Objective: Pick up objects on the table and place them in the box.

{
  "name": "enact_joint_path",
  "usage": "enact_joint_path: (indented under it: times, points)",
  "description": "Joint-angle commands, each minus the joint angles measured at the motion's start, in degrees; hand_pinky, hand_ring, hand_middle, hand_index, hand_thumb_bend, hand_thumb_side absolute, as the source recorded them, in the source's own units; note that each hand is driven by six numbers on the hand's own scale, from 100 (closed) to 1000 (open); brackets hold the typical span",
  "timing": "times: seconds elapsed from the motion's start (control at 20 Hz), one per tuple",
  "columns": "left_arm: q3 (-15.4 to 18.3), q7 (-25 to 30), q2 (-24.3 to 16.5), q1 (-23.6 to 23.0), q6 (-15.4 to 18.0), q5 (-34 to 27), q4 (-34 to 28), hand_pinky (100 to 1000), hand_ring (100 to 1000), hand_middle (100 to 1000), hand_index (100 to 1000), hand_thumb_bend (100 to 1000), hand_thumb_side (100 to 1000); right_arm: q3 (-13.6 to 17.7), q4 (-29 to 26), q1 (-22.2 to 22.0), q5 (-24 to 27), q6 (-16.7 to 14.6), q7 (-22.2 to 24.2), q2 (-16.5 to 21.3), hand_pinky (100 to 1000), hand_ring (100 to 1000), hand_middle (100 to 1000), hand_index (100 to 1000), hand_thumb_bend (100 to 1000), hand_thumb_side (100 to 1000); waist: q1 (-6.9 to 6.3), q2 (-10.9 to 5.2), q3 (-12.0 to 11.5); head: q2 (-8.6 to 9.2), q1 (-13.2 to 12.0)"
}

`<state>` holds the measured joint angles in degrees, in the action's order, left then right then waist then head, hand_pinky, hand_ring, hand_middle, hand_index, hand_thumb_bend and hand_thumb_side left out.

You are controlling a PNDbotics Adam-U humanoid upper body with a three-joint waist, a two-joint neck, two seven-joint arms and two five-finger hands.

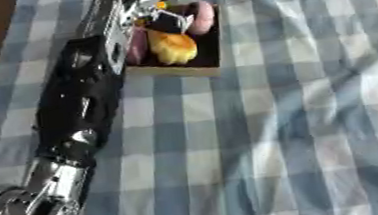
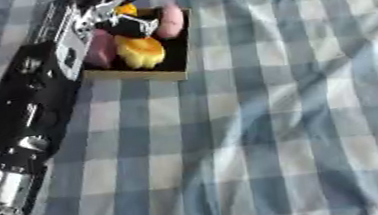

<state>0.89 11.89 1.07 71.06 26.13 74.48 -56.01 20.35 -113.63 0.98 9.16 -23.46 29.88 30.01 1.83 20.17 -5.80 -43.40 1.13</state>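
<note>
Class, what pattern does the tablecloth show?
Blue and white checks on the tablecloth, clearest in the left eye view.

Dark box [image 1: 208,57] at far left, holding yellow [image 1: 173,47], pink [image 1: 201,17], purple items [image 2: 99,49]

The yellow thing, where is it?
The yellow thing lies in the box at the table's far left, beside a pink object, under the left hand.

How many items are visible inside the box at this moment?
4 visible: a yellow item near the front, a pink one at the far right, a purple one on the left, and a small orange piece at the back. The left arm may hide more.
</note>
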Motion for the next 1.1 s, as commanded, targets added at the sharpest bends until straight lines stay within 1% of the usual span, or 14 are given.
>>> enact_joint_path:
  times: [0.05, 0.1, 0.15, 0.25, 0.45, 0.55, 0.7, 0.85, 0.9, 0.95, 1.1]
  points:
    - [-1.2, -2.5, -0.1, 0.9, 2.7, -2.9, -5.3, 811, 846, 767, 889, 100, 575, 0.8, -1.0, -0.1, 0.9, -0.3, -0.6, 1.7, 1000, 1000, 349, 941, 100, 470, 0.64, -2.55, -0.2, -0.61, 0.6]
    - [-1.1, -3.3, -0.2, 0.3, 3.5, -3.7, -6.7, 789, 828, 746, 876, 100, 607, 0.8, -1.0, -0.3, 1.1, -0.4, -0.8, 1.8, 1000, 1000, 350, 940, 100, 470, 0.59, -2.83, -0.3, -0.67, 0.8]
    - [-0.8, -4.2, -0.4, -0.6, 4.4, -4.6, -8.1, 767, 805, 719, 857, 100, 619, 0.8, -1.0, -0.6, 1.3, -0.5, -1.0, 1.8, 1000, 1000, 349, 939, 100, 470, 0.53, -3.08, -0.5, -0.70, 1.1]
    - [-0.2, -5.9, -1.5, -2.8, 6.1, -6.3, -10.8, 744, 782, 698, 836, 100, 660, 0.9, -1.0, -0.9, 2.0, -0.8, -1.5, 2.0, 1000, 1000, 350, 939, 100, 470, 0.41, -3.50, -0.7, -0.72, 1.6]
    - [-0.6, -9.3, -6.3, -8.2, 9.5, -9.7, -16.4, 748, 790, 715, 851, 100, 672, 1.0, -1.0, -1.3, 3.3, -1.9, -2.2, 2.6, 1000, 1000, 365, 947, 100, 470, 0.07, -3.84, -1.4, -0.72, 2.3]
    - [-0.9, -10.9, -8.8, -10.8, 10.5, -11.3, -19.0, 747, 792, 718, 854, 100, 672, 1.1, -1.0, -1.5, 4.1, -3.0, -2.5, 2.7, 1000, 1000, 378, 948, 100, 470, -0.05, -3.78, -2.0, -0.63, 2.6]
    - [-0.8, -13.3, -12.5, -14.7, 9.3, -13.7, -22.9, 734, 784, 710, 846, 100, 672, 1.2, -1.0, -1.5, 5.2, -5.1, -2.9, 2.5, 1000, 1000, 404, 950, 100, 470, 0.06, -3.49, -2.5, -0.16, 2.9]
    - [-0.1, -15.7, -14.7, -18.5, 7.0, -16.1, -25.8, 724, 779, 710, 846, 100, 672, 1.3, -1.0, -1.6, 6.6, -7.5, -3.1, 1.9, 1000, 1000, 432, 955, 100, 470, 0.33, -3.07, -3.2, 0.44, 3.4]
    - [0.1, -16.5, -14.9, -19.9, 6.4, -16.9, -26.4, 727, 783, 715, 849, 100, 723, 1.3, -1.0, -1.7, 7.2, -8.3, -3.1, 1.6, 1000, 1000, 451, 959, 100, 470, 0.41, -3.03, -3.4, 0.53, 3.5]
    - [0.2, -17.2, -14.9, -21.1, 6.1, -17.6, -27.0, 730, 786, 718, 851, 100, 672, 1.2, -1.0, -1.8, 7.8, -9.1, -3.2, 1.4, 1000, 1000, 463, 961, 100, 470, 0.48, -3.01, -3.5, 0.62, 3.6]
    - [1.0, -19.6, -14.3, -24.9, 5.7, -20.0, -29.2, 735, 793, 726, 855, 100, 611, 0.9, -1.0, -2.1, 10.0, -11.4, -3.1, 0.5, 1000, 1000, 513, 979, 100, 458, 0.57, -3.27, -3.8, 0.46, 3.5]
